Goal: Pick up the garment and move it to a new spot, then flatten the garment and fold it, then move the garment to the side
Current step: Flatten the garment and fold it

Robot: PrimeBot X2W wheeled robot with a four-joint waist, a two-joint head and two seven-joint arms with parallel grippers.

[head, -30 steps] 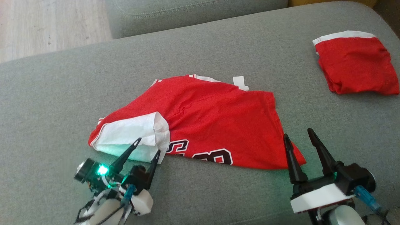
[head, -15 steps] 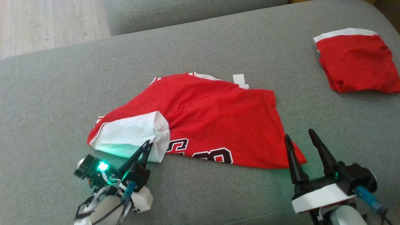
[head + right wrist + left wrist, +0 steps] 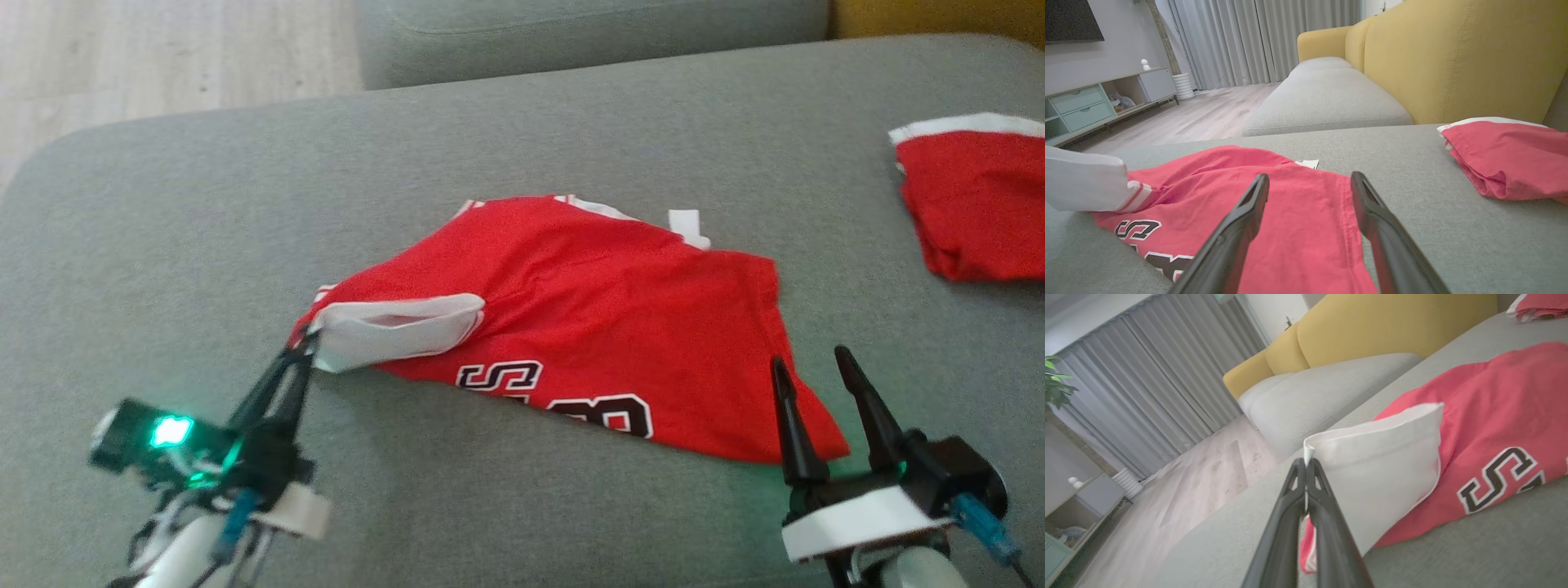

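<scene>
The garment (image 3: 588,327) is a red shirt with black-and-white lettering and a white sleeve (image 3: 400,331), crumpled on the grey cushion (image 3: 204,245). My left gripper (image 3: 304,343) is shut on the white sleeve's left end and holds that corner lifted; the left wrist view shows the white sleeve (image 3: 1384,469) pinched at my left gripper (image 3: 1306,463). My right gripper (image 3: 808,363) stands open, its fingers over the garment's near right corner. In the right wrist view my right gripper (image 3: 1308,183) has its fingers spread above the red garment (image 3: 1290,212), with nothing between them.
A second red garment (image 3: 976,200), folded with a white edge, lies at the cushion's far right. A further grey cushion (image 3: 588,33) and a yellow backrest (image 3: 1453,57) lie beyond. Wooden floor (image 3: 147,49) is past the cushion's left edge.
My left gripper has closed on the white sleeve and drawn its corner up and left, stretching the sleeve out. The head camera has shifted, so the scene sits further right. The right gripper stays open.
</scene>
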